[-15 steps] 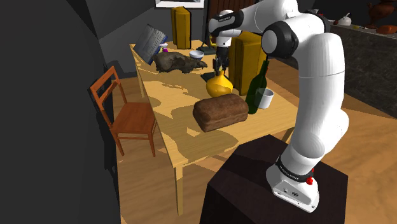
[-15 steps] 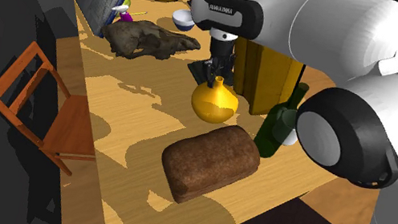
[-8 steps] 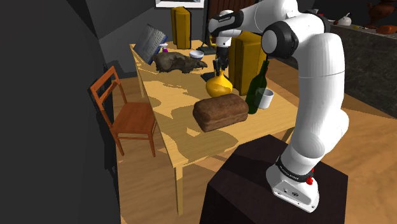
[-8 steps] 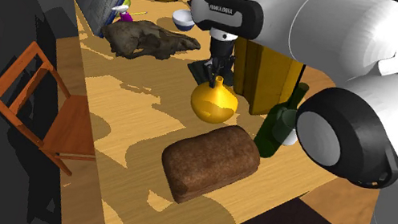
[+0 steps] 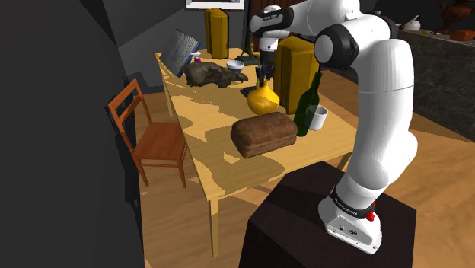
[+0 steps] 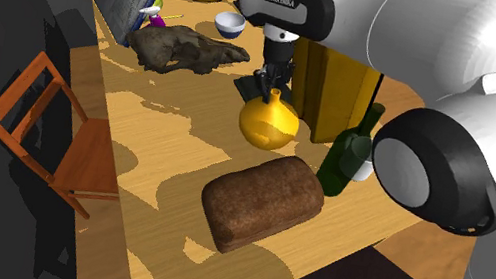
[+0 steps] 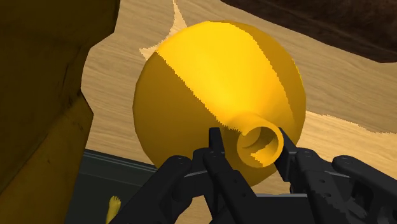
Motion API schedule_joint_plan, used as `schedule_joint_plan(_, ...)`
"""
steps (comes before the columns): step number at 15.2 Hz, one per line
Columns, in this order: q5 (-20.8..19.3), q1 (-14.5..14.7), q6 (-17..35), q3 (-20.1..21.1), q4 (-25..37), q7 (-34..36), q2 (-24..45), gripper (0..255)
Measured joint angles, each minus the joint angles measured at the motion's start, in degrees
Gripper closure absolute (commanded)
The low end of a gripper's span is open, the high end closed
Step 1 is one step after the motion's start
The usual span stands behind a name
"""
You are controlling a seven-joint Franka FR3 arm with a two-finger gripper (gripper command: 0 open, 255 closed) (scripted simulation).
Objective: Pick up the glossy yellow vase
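Note:
The glossy yellow vase (image 5: 263,100) (image 6: 270,123) has a round body and a short narrow neck. It hangs just above the wooden table (image 5: 199,152) (image 6: 155,155), between the brown loaf and the tall yellow box. My gripper (image 5: 264,78) (image 6: 272,91) comes down from above and is shut on the vase's neck. In the wrist view the two black fingers (image 7: 215,141) clasp the neck on either side, and the vase (image 7: 216,83) bulges out past my gripper (image 7: 251,142).
A brown loaf (image 5: 263,135) (image 6: 262,202) lies in front of the vase. A green bottle (image 5: 307,106) (image 6: 349,155), a white cup (image 5: 318,117) and a yellow box (image 5: 294,73) (image 6: 344,89) stand close by. A brown lump (image 6: 184,50), a bowl (image 6: 230,26) and a chair (image 5: 152,138) are farther off.
My gripper has risen a little with the vase in it. The vase's base has come up off the table. Nothing else has moved.

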Motion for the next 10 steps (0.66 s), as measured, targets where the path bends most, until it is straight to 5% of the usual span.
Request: schedule_joint_plan(10, -0.2, -0.6, -7.1, -0.2, 6.9, 0.6, -0.3, 255)
